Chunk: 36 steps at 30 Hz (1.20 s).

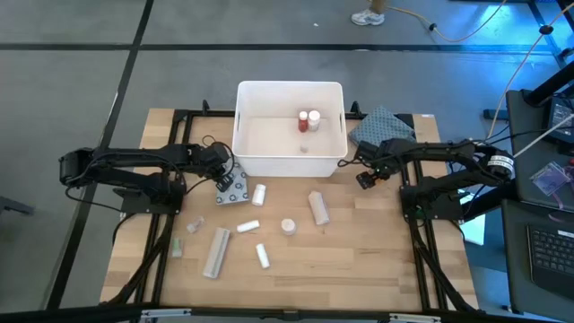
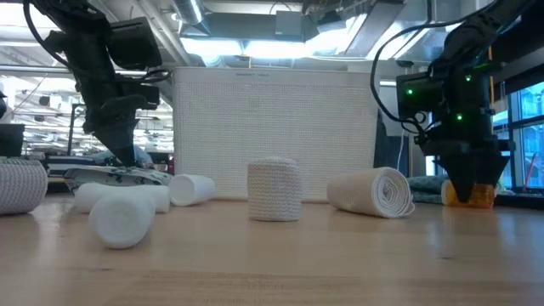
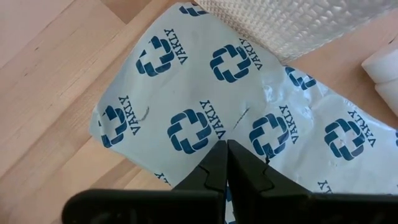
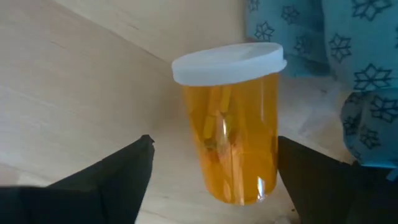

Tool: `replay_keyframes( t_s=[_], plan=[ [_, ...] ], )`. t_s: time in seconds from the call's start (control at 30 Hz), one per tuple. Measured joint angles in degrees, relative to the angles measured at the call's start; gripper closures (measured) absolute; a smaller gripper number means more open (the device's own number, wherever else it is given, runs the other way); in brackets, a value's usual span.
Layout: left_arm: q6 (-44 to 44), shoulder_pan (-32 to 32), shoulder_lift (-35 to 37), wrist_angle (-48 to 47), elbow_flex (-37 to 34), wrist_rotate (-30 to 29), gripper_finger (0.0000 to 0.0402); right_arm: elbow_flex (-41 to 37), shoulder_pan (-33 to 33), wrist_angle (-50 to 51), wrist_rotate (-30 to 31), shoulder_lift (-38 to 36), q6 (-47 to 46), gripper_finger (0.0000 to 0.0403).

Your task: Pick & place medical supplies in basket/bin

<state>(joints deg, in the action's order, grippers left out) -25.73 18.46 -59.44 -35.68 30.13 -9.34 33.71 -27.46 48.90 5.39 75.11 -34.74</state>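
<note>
A silver packet [image 3: 186, 118] printed with blue crosses lies beside the near left corner of the white bin [image 1: 289, 152], and my left gripper [image 3: 227, 149] is shut on it. Inside the bin stand a red bottle and a white bottle. By the bin's right end an orange bottle [image 4: 233, 134] with a white cap lies on its side on the table. My right gripper [image 4: 212, 146] points down over it, open, one finger on either side of its body and a clear gap on one side. In the low view this gripper [image 2: 467, 183] stands low over the bottle [image 2: 469, 195]. My left gripper comes down at a slant from the table's left, and its shut fingertips [image 3: 217, 158] meet the packet's printed face [image 3: 249, 134] in from the edge. The film is creased beside the tips. In the low view the packet [image 2: 119, 174] sits a little above the tabletop.
Several white and beige rolls [image 1: 318, 208] and a long pale tube [image 1: 216, 252] lie on the wood in front of the bin. A blue patterned cloth [image 1: 381, 126] lies at the far right, close to the orange bottle. The near half of the table has free room.
</note>
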Motion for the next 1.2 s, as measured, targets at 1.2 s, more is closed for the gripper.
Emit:
replay_keyframes(
  t_s=[1.2],
  plan=[
    [-1.0, 0.0, 24.9, 20.7, 6.4, 32.7, 0.0241, 29.4, 24.8, 8.1, -15.6, -0.5, -14.2, 0.0238]
  ],
)
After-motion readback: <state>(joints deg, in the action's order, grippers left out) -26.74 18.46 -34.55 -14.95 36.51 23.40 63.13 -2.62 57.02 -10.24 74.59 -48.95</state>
